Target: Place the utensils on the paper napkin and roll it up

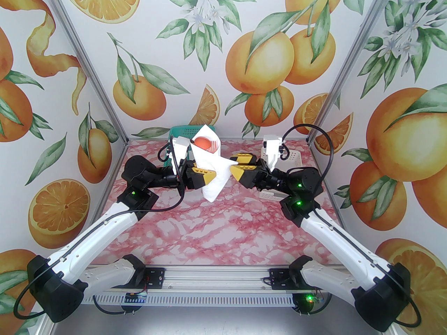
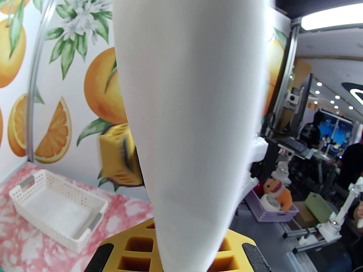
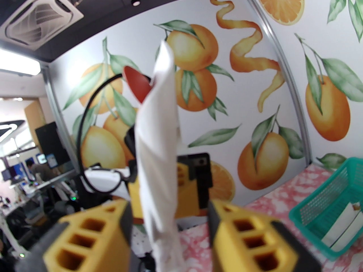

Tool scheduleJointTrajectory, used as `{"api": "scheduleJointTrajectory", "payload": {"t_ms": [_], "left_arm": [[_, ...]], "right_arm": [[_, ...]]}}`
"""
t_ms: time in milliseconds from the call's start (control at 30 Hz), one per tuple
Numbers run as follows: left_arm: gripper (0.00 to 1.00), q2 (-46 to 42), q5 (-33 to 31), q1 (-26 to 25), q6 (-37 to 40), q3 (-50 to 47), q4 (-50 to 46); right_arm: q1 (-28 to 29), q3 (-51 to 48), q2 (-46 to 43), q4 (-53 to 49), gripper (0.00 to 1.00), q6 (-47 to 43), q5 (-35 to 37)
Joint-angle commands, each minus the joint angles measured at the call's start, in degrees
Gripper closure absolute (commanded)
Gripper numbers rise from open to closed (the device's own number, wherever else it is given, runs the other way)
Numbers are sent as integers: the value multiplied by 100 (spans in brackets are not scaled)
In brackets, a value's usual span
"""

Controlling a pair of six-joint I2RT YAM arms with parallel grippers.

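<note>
Overhead, spoon (image 1: 202, 142) inside paper napkin (image 1: 211, 190); left wrist view, white basket (image 2: 48, 222).

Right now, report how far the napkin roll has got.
Done: the paper napkin is wrapped into a loose cone, with at least an orange spoon poking out of its top. In hand: the left gripper holds the bundle upright above the table; the right gripper straddles it, jaws open. Left: probably tightening the roll and setting it down.
</note>
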Motion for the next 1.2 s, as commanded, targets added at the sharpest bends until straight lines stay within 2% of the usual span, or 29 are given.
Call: {"api": "scheduleJointTrajectory", "payload": {"t_ms": [0,33,67,367,633,1167], "left_arm": [[100,-70,-29,-32,82,74,18],[100,-71,-29,-33,83,76,18],[100,-75,-22,-32,87,83,16],[100,-63,13,-67,86,111,86],[100,-61,15,-104,88,138,111],[100,-74,-212,-110,141,59,86]], "right_arm": [[-80,61,-221,-1,87,-157,14],[-128,32,-261,-70,97,-203,42],[-177,10,-284,-104,100,-214,55],[-396,258,227,316,100,66,-254],[-253,502,1121,1824,100,841,-357],[314,681,1882,1973,100,632,-125]]}}
